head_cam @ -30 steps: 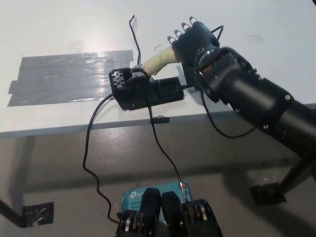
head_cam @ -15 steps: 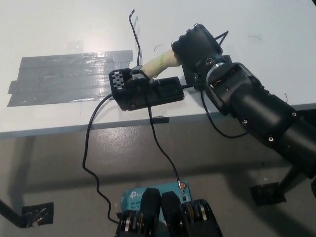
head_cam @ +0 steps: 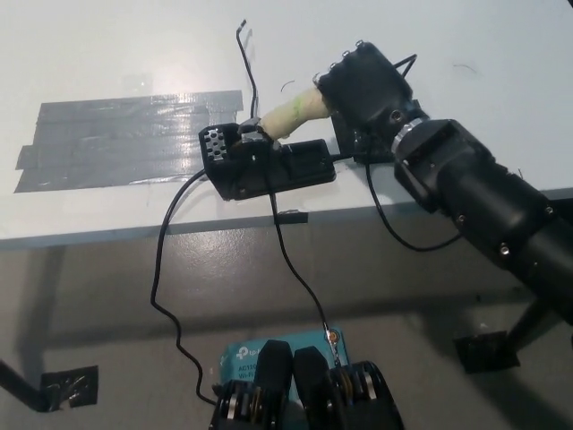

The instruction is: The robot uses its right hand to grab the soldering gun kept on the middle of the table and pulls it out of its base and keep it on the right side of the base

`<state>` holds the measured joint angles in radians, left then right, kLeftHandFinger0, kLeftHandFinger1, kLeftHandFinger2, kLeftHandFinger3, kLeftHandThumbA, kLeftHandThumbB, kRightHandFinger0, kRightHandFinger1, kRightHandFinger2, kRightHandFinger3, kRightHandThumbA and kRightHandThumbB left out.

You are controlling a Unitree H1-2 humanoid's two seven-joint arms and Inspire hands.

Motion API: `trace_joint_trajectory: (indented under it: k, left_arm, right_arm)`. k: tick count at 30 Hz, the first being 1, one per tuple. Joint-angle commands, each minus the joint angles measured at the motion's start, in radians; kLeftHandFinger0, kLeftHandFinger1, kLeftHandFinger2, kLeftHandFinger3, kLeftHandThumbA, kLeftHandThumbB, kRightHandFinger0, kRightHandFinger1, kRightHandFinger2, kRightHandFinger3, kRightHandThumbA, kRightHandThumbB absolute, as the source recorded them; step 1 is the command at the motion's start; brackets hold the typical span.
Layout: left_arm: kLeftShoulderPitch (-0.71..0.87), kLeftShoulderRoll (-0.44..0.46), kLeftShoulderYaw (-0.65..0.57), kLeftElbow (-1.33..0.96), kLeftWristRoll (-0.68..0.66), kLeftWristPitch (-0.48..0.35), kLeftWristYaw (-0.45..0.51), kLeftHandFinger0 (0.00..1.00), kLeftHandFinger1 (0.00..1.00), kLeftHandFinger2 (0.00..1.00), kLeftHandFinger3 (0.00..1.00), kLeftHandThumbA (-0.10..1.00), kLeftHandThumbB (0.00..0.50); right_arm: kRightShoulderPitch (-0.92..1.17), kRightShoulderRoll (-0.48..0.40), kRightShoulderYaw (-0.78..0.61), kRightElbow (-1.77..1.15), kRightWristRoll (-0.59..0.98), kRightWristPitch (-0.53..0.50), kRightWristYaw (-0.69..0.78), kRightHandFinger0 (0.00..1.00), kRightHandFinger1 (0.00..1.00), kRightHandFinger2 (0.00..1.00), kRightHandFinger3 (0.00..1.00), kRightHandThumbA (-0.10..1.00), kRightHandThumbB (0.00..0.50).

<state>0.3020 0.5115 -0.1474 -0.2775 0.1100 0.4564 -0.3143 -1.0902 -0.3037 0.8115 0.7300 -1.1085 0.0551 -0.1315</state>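
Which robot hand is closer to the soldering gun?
The right. The black right hand is closed around the handle of the soldering gun, whose tip end still sits in the black base. The left hand is not in the picture.

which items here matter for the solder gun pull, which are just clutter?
Job:
- soldering gun, pale handle, tip end still at the base
- base, black, near the table edge
- right hand, closed on the handle's far end

Clutter:
- grey tape patch on the table
- teal box on the floor
- loose black cables
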Motion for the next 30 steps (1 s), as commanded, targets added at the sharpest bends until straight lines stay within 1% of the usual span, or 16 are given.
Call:
trace_joint_trajectory:
  k: [1, 3, 4, 5, 6, 7, 11, 13, 16, 17, 18, 20, 21, 27, 28, 30]
  left_arm:
    - [-0.002, 0.045, -0.004, -0.025, 0.027, 0.007, -0.022, 0.32, 0.39, 0.52, 0.75, 0.74, 0.264]
    - [-0.003, 0.049, 0.001, -0.025, 0.023, 0.010, -0.023, 0.31, 0.37, 0.52, 0.76, 0.74, 0.266]
    - [-0.009, 0.043, 0.001, -0.020, 0.023, 0.014, -0.023, 0.30, 0.38, 0.53, 0.78, 0.73, 0.261]
    - [-0.014, 0.040, -0.003, -0.014, 0.023, 0.013, -0.023, 0.30, 0.37, 0.53, 0.78, 0.73, 0.260]
    - [-0.013, 0.038, 0.000, -0.011, 0.017, 0.013, -0.025, 0.30, 0.37, 0.53, 0.77, 0.71, 0.256]
    - [-0.006, 0.040, -0.006, -0.019, 0.031, 0.014, -0.020, 0.30, 0.37, 0.52, 0.74, 0.73, 0.257]
    - [0.008, 0.046, -0.016, -0.023, 0.047, 0.014, -0.019, 0.35, 0.40, 0.53, 0.77, 0.78, 0.287]
    - [0.005, 0.051, -0.021, -0.025, 0.051, 0.014, -0.028, 0.34, 0.39, 0.54, 0.75, 0.80, 0.295]
    - [0.003, 0.052, -0.020, -0.024, 0.044, 0.011, -0.028, 0.30, 0.37, 0.54, 0.74, 0.78, 0.278]
    - [0.004, 0.053, -0.019, -0.029, 0.042, 0.012, -0.030, 0.29, 0.37, 0.55, 0.74, 0.78, 0.271]
    - [0.011, 0.053, -0.018, -0.031, 0.043, 0.010, -0.030, 0.30, 0.38, 0.54, 0.75, 0.78, 0.270]
    - [0.019, 0.057, -0.018, -0.037, 0.043, 0.011, -0.034, 0.33, 0.41, 0.56, 0.76, 0.79, 0.270]
    - [0.024, 0.057, -0.017, -0.039, 0.044, 0.010, -0.033, 0.37, 0.44, 0.61, 0.78, 0.78, 0.264]
    - [0.030, 0.043, -0.008, -0.041, 0.053, 0.014, -0.037, 0.34, 0.43, 0.58, 0.85, 0.78, 0.287]
    - [0.029, 0.040, -0.007, -0.043, 0.052, 0.014, -0.038, 0.34, 0.43, 0.58, 0.83, 0.77, 0.285]
    - [0.033, 0.038, -0.005, -0.047, 0.052, 0.014, -0.036, 0.34, 0.43, 0.58, 0.83, 0.77, 0.285]
  right_arm:
    - [-0.130, -0.068, -0.047, 0.055, -0.032, -0.067, -0.231, 0.00, 0.00, 0.00, 0.35, -0.10, 0.102]
    - [-0.152, -0.072, -0.040, 0.100, -0.035, -0.098, -0.295, 0.00, 0.00, 0.03, 0.30, -0.10, 0.133]
    - [-0.160, -0.081, -0.051, 0.094, -0.024, -0.103, -0.279, 0.00, 0.00, 0.12, 0.34, -0.10, 0.107]
    - [-0.162, -0.088, -0.053, 0.091, -0.023, -0.103, -0.275, 0.00, 0.00, 0.10, 0.39, -0.10, 0.105]
    - [-0.167, -0.088, -0.058, 0.099, -0.017, -0.107, -0.272, 0.00, 0.00, 0.03, 0.33, -0.10, 0.051]
    - [-0.176, -0.089, -0.068, 0.095, -0.012, -0.098, -0.263, 0.00, 0.00, 0.00, 0.31, -0.10, 0.100]
    - [-0.180, -0.083, -0.095, 0.086, -0.006, -0.075, -0.229, 0.00, 0.00, 0.03, 0.32, -0.10, 0.015]
    - [-0.181, -0.084, -0.133, 0.068, 0.017, -0.055, -0.213, 0.00, 0.00, 0.08, 0.23, -0.10, 0.073]
    - [-0.178, -0.092, -0.154, 0.068, 0.018, -0.058, -0.202, 0.00, 0.00, 0.00, 0.17, -0.10, 0.135]
    - [-0.174, -0.096, -0.159, 0.069, 0.010, -0.053, -0.215, 0.00, 0.00, 0.00, 0.12, -0.10, 0.111]
    - [-0.165, -0.100, -0.171, 0.062, 0.011, -0.042, -0.215, 0.00, 0.00, 0.00, 0.05, -0.10, 0.027]
    - [-0.145, -0.113, -0.182, 0.041, -0.009, 0.011, -0.174, 0.00, 0.00, 0.00, 0.02, -0.10, 0.024]
    - [-0.136, -0.120, -0.184, 0.027, -0.013, 0.019, -0.161, 0.00, 0.00, 0.04, 0.04, -0.10, 0.080]
    - [-0.051, -0.141, -0.210, -0.010, -0.022, 0.117, -0.052, 0.00, 0.00, 0.03, 0.00, -0.10, 0.000]
    - [-0.043, -0.137, -0.211, -0.010, -0.022, 0.147, -0.004, 0.00, 0.00, 0.09, 0.01, -0.01, 0.000]
    - [-0.043, -0.139, -0.213, -0.025, -0.026, 0.152, 0.009, 0.00, 0.00, 0.17, 0.00, 0.00, 0.000]
